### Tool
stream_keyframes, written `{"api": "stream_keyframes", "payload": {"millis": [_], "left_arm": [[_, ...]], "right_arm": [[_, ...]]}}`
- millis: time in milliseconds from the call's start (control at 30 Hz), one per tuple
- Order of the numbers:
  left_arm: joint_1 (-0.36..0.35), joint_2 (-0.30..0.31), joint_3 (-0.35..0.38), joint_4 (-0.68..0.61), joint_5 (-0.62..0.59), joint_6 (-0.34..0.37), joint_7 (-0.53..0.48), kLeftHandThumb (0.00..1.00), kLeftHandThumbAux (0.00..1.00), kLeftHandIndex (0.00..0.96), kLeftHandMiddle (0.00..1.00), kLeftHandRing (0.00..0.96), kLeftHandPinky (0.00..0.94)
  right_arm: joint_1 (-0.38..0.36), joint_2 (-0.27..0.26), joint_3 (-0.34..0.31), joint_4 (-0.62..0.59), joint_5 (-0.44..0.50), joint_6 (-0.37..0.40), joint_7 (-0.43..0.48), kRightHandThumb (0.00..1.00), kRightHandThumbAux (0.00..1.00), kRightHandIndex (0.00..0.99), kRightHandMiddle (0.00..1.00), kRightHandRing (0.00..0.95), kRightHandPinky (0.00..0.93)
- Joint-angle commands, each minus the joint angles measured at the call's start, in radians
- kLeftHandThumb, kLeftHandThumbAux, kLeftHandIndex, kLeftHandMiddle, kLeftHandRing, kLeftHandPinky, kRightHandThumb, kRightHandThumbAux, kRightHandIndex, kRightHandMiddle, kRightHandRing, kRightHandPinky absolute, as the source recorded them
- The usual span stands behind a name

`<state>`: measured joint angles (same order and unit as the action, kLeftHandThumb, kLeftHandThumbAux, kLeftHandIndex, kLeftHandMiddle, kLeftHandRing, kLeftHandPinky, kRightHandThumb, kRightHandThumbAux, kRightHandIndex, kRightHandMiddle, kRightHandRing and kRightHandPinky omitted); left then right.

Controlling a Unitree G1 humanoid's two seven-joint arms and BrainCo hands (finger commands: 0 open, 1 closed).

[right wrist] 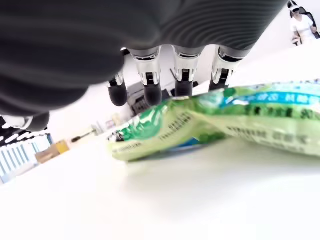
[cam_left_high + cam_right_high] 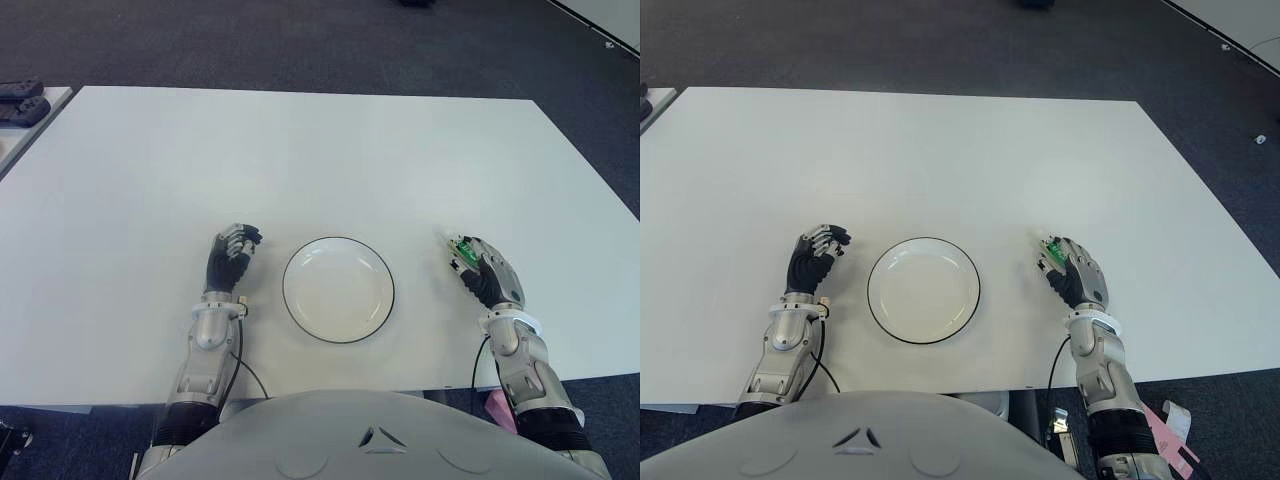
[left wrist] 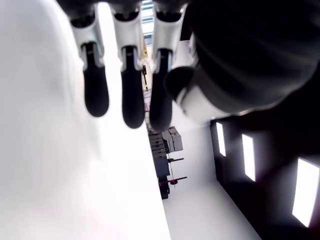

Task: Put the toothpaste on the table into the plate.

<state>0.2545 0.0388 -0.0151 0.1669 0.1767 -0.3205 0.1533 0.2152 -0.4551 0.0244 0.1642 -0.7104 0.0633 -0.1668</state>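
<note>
Right hand over the toothpaste, plate bare between the two hands.

The toothpaste (image 1: 215,120) is a soft, crinkled green-and-white tube with a blue band; its printing is too blurred to read. It lies flat on the smooth white table (image 2: 300,150), right of the round white plate (image 2: 338,289) with its thin dark rim, and apart from it. The right hand (image 2: 487,272) covers the tube, fingers (image 1: 152,87) arched over it and not visibly gripping it. The left hand (image 2: 231,256) shows left of the plate, fingers loosely curled, holding nothing.
</note>
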Motion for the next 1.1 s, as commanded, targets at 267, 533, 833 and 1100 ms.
{"api": "stream_keyframes", "payload": {"millis": [267,533,833,1100], "left_arm": [[0.012,0.001,-0.003,-0.010,0.012,-0.001,0.006,0.706,0.724,0.424,0.476,0.467,0.468],[0.023,-0.002,-0.001,-0.030,0.015,0.018,0.009,0.707,0.724,0.424,0.481,0.469,0.466],[0.035,0.002,0.003,-0.050,0.018,0.027,0.007,0.706,0.725,0.423,0.477,0.467,0.466],[0.044,0.002,0.007,-0.058,0.004,0.012,0.000,0.704,0.725,0.424,0.474,0.462,0.468]], "right_arm": [[-0.110,-0.012,0.060,0.284,0.027,0.002,-0.045,0.479,0.134,0.000,0.000,0.000,0.000],[-0.167,0.002,0.074,0.459,0.058,-0.021,-0.099,0.486,0.156,0.000,0.000,0.000,0.000],[-0.218,0.017,0.072,0.608,0.105,-0.060,-0.153,0.497,0.167,0.000,0.000,0.000,0.000],[-0.230,0.013,0.074,0.668,0.155,-0.126,-0.198,0.475,0.199,0.000,0.000,0.000,0.000]]}}
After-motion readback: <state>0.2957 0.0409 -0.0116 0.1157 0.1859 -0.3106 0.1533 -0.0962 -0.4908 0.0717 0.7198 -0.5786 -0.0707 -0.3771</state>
